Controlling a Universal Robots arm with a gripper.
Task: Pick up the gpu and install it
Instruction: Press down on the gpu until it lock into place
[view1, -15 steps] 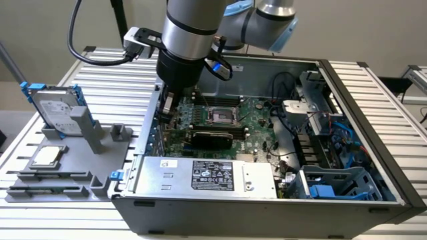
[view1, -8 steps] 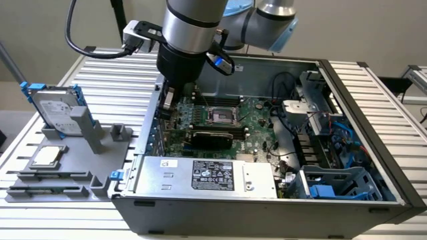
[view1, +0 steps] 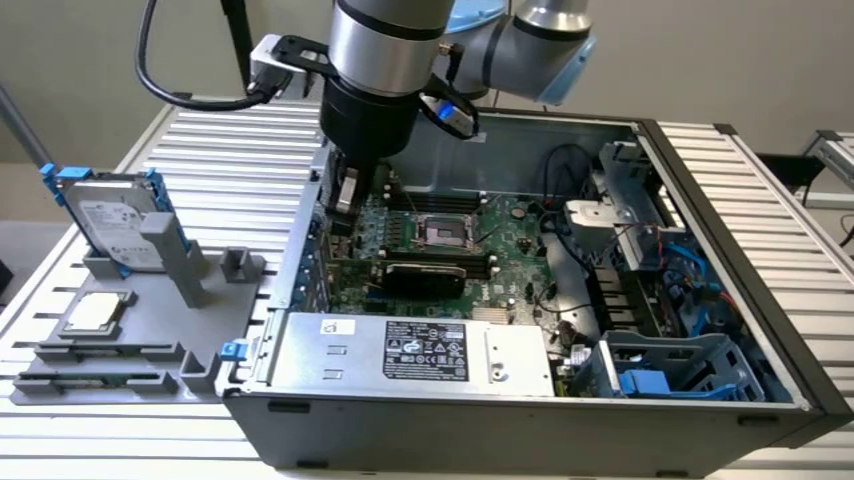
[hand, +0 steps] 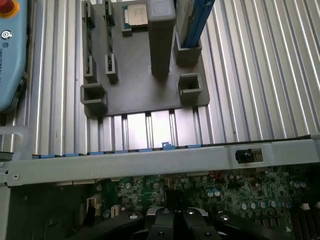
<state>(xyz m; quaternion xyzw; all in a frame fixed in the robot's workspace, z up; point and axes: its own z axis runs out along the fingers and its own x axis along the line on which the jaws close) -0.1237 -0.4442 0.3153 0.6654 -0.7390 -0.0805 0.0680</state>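
The gpu, a green card with a black cooler face, stands on the motherboard inside the open computer case, in front of the CPU socket. My gripper hangs from the arm by the case wall at the exterior view's left, just above and behind the card's end there. Its fingers are shut, with nothing between them. In the wrist view the black gripper points down over the motherboard, just inside the case wall. The fingertips do not touch the card.
A grey fixture outside the case holds a silver hard drive in a blue frame and a square CPU chip. The power supply fills the case's near side. A blue drive cage and cables sit at the exterior view's right.
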